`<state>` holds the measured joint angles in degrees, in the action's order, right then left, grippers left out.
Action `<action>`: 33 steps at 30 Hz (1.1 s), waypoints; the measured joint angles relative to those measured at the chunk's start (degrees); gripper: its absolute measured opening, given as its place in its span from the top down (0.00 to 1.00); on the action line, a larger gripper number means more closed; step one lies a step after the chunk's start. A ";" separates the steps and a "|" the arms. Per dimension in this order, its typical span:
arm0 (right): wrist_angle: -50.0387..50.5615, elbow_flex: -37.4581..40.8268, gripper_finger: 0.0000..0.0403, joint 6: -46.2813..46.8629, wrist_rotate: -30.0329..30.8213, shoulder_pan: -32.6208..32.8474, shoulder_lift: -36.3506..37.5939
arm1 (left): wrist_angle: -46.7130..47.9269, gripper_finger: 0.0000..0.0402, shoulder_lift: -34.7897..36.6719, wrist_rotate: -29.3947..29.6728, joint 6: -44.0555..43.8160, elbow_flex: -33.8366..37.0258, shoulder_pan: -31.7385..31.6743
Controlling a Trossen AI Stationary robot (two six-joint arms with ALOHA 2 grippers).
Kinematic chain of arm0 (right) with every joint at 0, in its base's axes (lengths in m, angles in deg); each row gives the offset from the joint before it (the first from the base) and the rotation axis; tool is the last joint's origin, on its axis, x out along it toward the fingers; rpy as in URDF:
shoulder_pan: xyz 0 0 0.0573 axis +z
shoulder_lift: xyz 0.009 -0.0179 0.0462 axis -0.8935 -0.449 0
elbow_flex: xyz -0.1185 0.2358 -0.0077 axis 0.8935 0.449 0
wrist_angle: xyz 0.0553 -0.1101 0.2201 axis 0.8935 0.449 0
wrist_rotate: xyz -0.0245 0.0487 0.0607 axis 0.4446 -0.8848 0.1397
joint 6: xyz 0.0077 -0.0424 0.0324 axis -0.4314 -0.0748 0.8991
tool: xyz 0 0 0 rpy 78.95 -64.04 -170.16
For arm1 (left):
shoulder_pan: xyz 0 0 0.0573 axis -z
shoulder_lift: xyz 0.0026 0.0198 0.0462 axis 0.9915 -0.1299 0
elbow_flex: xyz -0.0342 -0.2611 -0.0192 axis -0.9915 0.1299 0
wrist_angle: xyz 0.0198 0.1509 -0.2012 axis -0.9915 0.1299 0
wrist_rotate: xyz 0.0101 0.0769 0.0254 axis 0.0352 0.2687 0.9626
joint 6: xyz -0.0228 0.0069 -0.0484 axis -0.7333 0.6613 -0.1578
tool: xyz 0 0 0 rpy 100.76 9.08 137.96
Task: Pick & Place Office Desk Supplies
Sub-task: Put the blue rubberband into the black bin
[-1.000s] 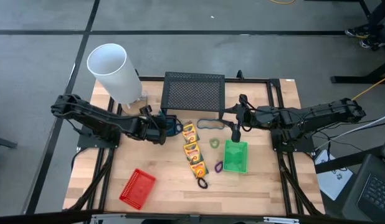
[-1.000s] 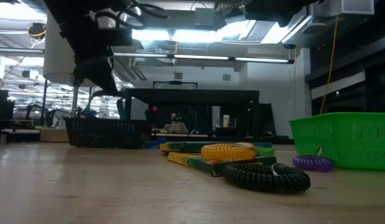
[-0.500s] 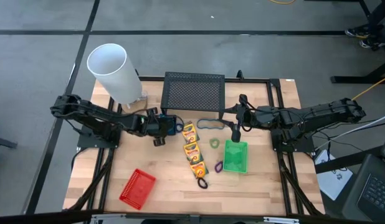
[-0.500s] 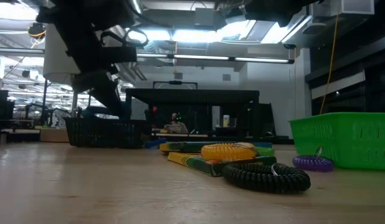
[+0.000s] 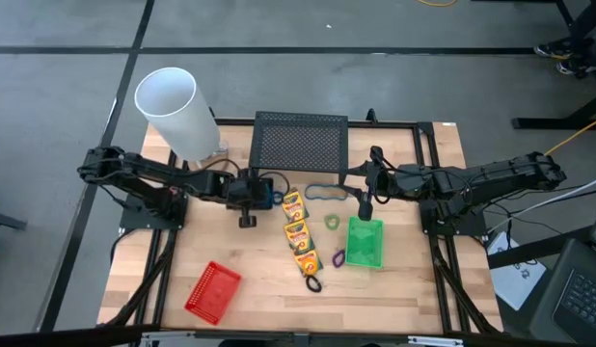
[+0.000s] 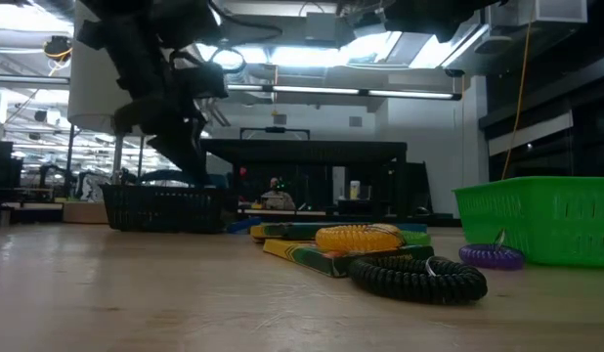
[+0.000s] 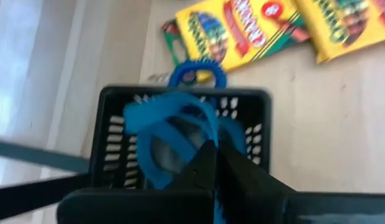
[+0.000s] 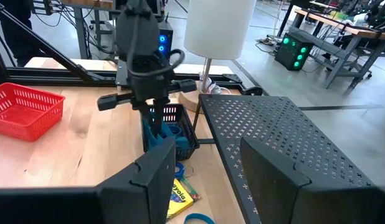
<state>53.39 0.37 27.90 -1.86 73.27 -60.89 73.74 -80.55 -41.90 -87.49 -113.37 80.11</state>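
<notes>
Over black basket [image 7: 180,140], my left gripper [image 7: 215,163] hangs, fingers clenched on a blue band; blue bands [image 7: 174,134] inside, loops jutting up. Risk: lifting snags loops, tips basket. Right gripper [image 5: 365,206] waits above green basket [image 5: 365,242], fingers parted.

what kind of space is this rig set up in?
Looks like an indoor robotics lab or workshop: two arms mounted on a framed wooden table, a bare concrete floor around it, and workbenches with equipment under ceiling strip lights beyond.
</notes>
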 joint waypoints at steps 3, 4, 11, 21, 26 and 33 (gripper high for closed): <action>0.00 -0.02 0.55 0.00 0.00 0.01 0.00 | 2.12 0.99 0.00 0.00 0.36 0.00 -1.47; 0.00 0.00 0.55 0.00 0.00 0.00 0.00 | 2.75 0.99 0.00 0.02 0.32 -0.02 -1.92; 0.00 -0.02 0.55 -0.02 0.02 0.01 0.00 | 8.57 0.99 0.00 0.56 -0.61 0.00 -4.69; 0.00 0.00 0.55 -0.02 0.04 0.00 0.00 | 15.09 0.99 0.00 -1.85 -2.61 0.00 -7.07; 0.00 0.00 0.55 -0.02 0.17 -0.01 -0.01 | 17.53 0.99 0.00 -1.62 -4.22 0.00 -7.84; 0.00 0.00 0.55 -0.02 0.17 0.01 -0.01 | 13.19 0.86 0.00 0.00 -4.15 0.00 -7.86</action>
<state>53.39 0.37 27.88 -1.68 73.27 -60.90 86.93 -80.55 -41.90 -91.64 -113.37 72.25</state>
